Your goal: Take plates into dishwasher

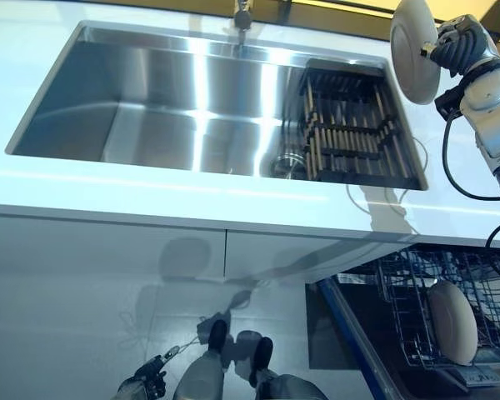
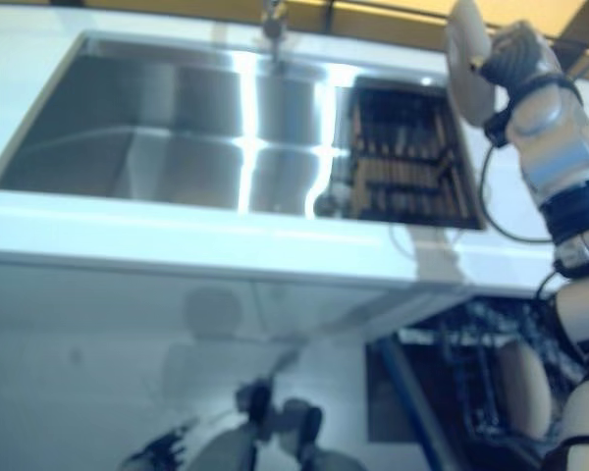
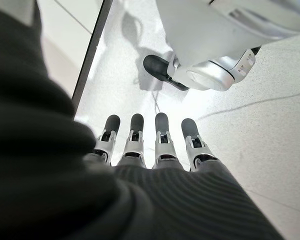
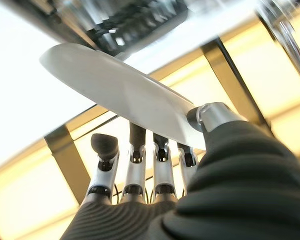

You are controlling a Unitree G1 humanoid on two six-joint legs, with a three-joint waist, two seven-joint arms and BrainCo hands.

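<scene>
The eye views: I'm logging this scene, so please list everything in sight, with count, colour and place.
Held plate: one, white, on edge above the counter's right end, in the right hand.
Racked plate: one, white, upright in the dishwasher rack.
Dishwasher rack: one, dark wire, pulled out below the counter, lower right.
Sink: one, steel, set in the counter.
Drying rack: one, dark with wooden bars, in the sink's right end.
Faucet: one, steel, behind the sink.
Counter: one, white.
Right hand: pinching the held plate's rim.
Left hand: low by the floor, fingers straight.
</scene>
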